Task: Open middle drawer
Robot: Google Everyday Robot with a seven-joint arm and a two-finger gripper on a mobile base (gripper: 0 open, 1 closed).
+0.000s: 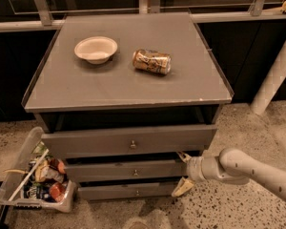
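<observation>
The middle drawer (124,171) is a shallow grey front with a small round knob (135,172). It sits between a taller drawer (109,141) above and a slimmer drawer (114,192) below. My gripper (183,171) is at the right end of the middle drawer's front. It is open, with one fingertip (183,155) above the front's right edge and the other (182,188) below it. The arm (248,171) reaches in from the lower right.
On the cabinet top (190,80) are a white bowl (96,49) and a tipped brown can (152,61). A clear bin of snack packets (35,182) stands on the floor to the left of the cabinet. A white post (275,75) stands at the right.
</observation>
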